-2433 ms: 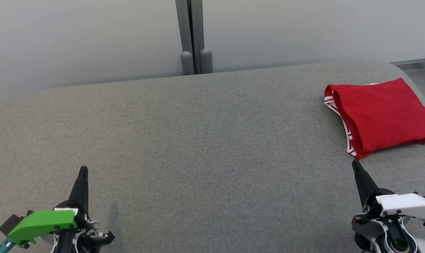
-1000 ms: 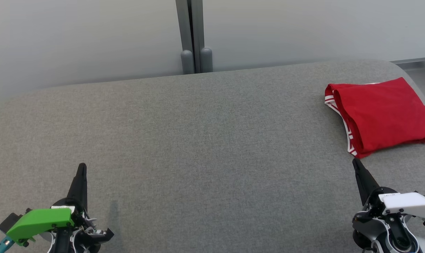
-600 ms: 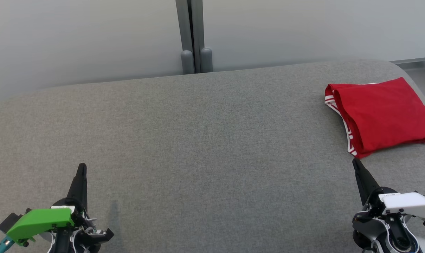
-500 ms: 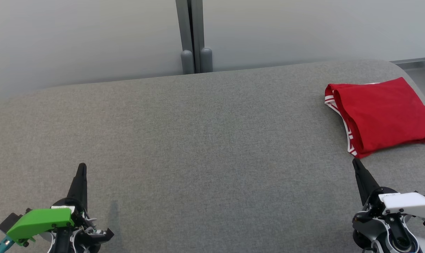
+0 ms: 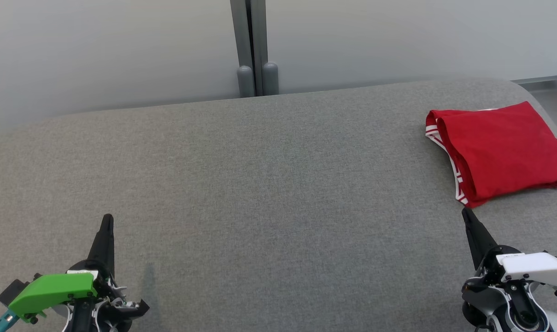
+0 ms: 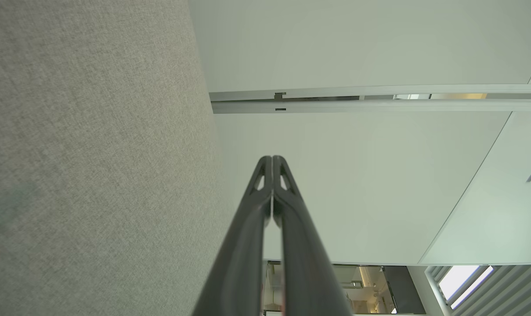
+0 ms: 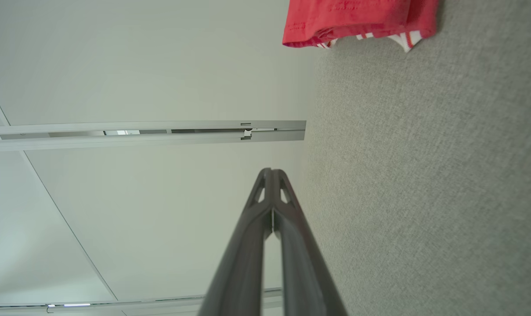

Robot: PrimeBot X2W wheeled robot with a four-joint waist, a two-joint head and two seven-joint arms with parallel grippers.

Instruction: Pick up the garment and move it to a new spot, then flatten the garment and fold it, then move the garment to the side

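Grey surface (image 5: 260,184), both grippers closed, empty

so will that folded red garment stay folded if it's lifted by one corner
Probably not: the red garment is thin cloth in loose layers, so the folds would likely fall open. It lies quite flat, so it is probably light. Pushed, it may bunch rather than slide, since the grey fabric surface looks coarse.

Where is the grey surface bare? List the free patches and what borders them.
The wide middle of the grey surface is free, bordered by the left gripper near left, the right gripper near right and the wall behind. The far right is taken: the folded red garment lies there, just past the right gripper's tip.
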